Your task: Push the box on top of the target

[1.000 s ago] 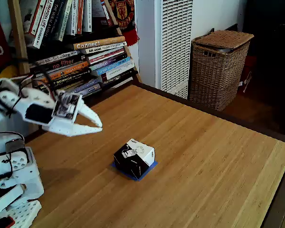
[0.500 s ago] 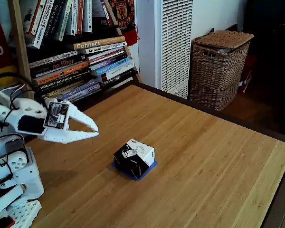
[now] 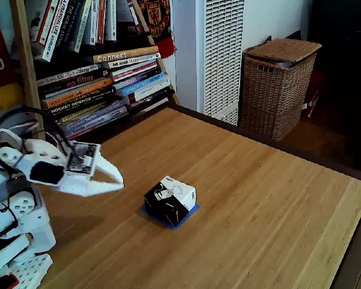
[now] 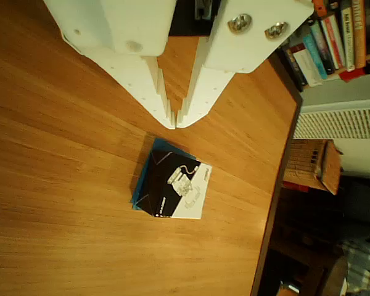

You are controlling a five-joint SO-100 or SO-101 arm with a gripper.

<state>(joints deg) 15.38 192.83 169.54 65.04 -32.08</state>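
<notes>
The box, black-sided with a white printed top, sits on the wooden table over the target; only thin strips of blue tape show around its base. In the other view the box covers the target the same way, with blue showing along two edges. My white gripper hovers low to the left of the box, apart from it. Seen in the other view, the gripper is shut, its tips together, holding nothing and pointing toward the box.
A wicker basket stands beyond the table's far edge beside a white radiator. A bookshelf lies behind the arm. The arm's base is at the lower left. The table's dark edge runs along the right.
The gripper has come down and drawn slightly left, and its jaws have stayed shut. The box stays where it was on the tape.
</notes>
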